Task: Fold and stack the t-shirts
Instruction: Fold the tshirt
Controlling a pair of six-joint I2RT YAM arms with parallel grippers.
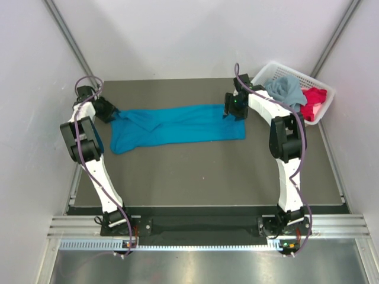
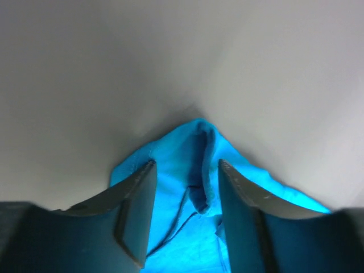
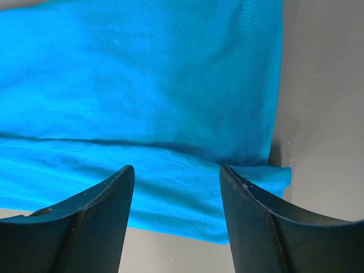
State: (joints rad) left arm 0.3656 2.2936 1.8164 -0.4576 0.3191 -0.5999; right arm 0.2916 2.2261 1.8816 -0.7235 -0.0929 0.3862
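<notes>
Teal-blue t-shirt (image 1: 177, 127) lies across centre frame; my left gripper (image 2: 186, 163) at its left end, right gripper (image 3: 176, 168) at its right, both with fingers apart.

Teal-blue cloth t-shirt (image 1: 177, 127) lies stretched left-right on far half of dark flat table (image 1: 207, 177). White plastic lattice basket (image 1: 278, 66) at far right corner; in it, grey-blue cloth shirt (image 1: 287, 89) left, red-pink cloth shirt (image 1: 314, 100) right.
</notes>
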